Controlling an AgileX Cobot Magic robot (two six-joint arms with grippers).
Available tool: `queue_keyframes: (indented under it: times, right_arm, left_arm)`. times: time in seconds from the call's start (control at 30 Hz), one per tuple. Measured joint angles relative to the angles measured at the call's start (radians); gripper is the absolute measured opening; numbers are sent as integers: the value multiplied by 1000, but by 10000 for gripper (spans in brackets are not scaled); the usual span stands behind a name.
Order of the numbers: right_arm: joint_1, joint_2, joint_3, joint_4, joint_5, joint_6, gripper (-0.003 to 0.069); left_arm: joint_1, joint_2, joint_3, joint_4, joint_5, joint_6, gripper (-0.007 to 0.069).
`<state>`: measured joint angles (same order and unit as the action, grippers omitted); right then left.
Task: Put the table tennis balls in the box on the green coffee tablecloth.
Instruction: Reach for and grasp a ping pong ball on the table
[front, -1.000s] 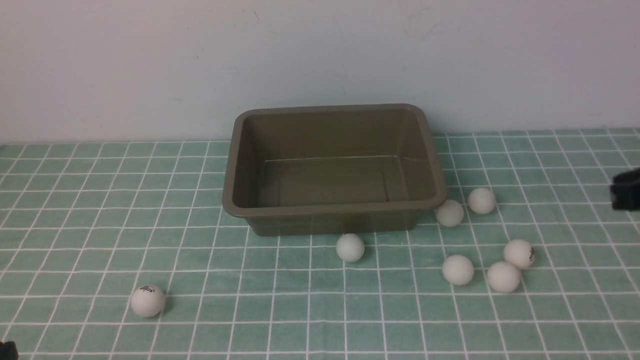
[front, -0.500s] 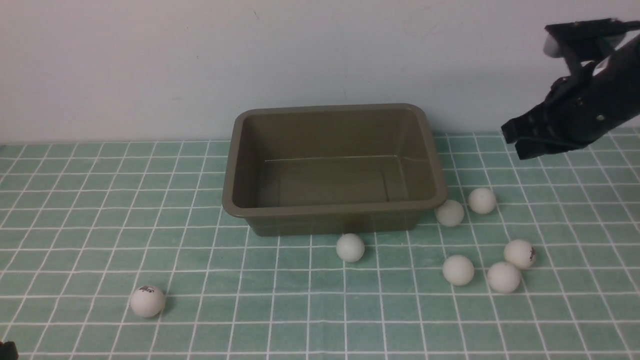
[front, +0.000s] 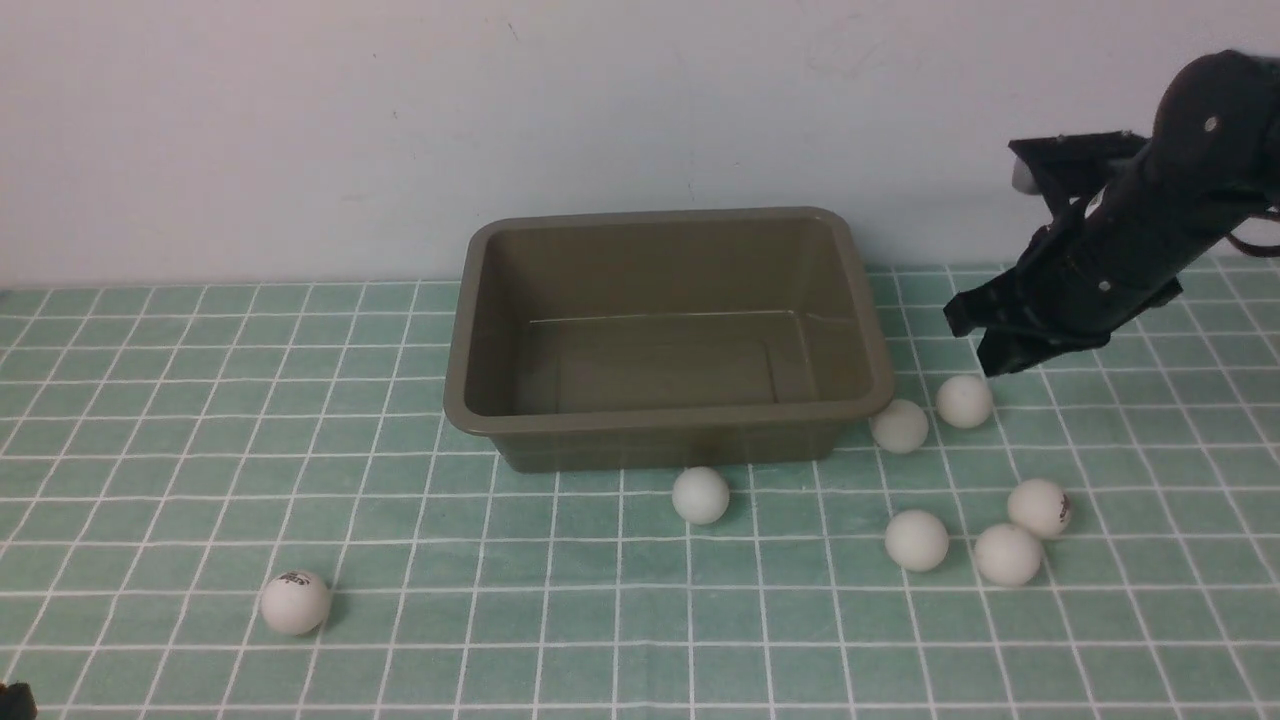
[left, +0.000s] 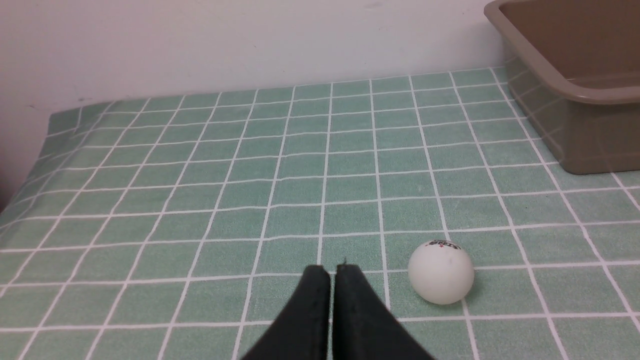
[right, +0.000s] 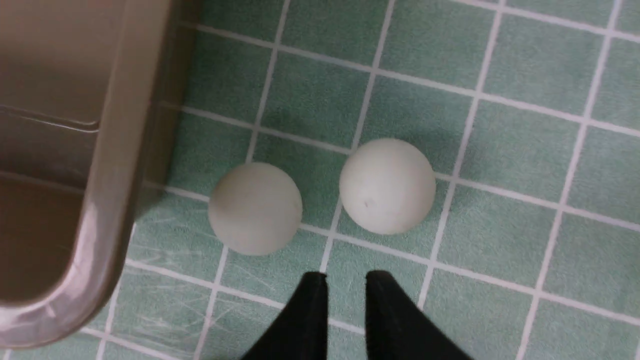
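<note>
Several white table tennis balls lie on the green coffee tablecloth (front: 200, 400) around the empty olive-brown box (front: 660, 418). One ball (front: 296, 602) sits at the front left, one (front: 700, 495) in front of the box, and two (front: 899, 426) (front: 964, 401) by its right front corner. My right gripper (front: 975, 345) hovers just above that pair (right: 255, 208) (right: 387, 186); the gripper (right: 345, 280) is slightly open with nothing between its fingers. My left gripper (left: 332, 272) is shut and empty, low over the cloth beside the logo ball (left: 441, 271).
Three more balls (front: 916, 540) (front: 1007, 554) (front: 1039, 508) cluster at the front right. A pale wall stands directly behind the box. The box rim (right: 115, 175) is close to the nearer ball of the pair. The cloth's left edge (left: 30, 165) drops off.
My right arm swung in from the right edge, rose, then came down and left towards the two balls by the box corner. Its fingers have parted a little. Balls and left arm have not moved.
</note>
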<state>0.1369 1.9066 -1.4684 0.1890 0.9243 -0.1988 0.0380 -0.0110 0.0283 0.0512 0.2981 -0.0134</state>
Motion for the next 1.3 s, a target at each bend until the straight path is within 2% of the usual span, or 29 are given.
queue_keyframes:
  times: [0.1,0.27,0.4,1.17,1.3]
  right_arm:
    - [0,3,0,6,-28,0,209]
    - [0,3,0,11,-87,1,396]
    - [0,6,0,1,-117,16,466]
    - [0,196,-31,-34,-180,46,480]
    - [0,227,-76,-36,-165,46,442]
  left_arm:
    - [0,0,0,0,0,0,-4]
    - [0,0,0,0,0,0,-4]
    - [0,0,0,0,0,0,-4]
    - [0,0,0,0,0,0,-4]
    - [0,0,0,0,0,0,-4]
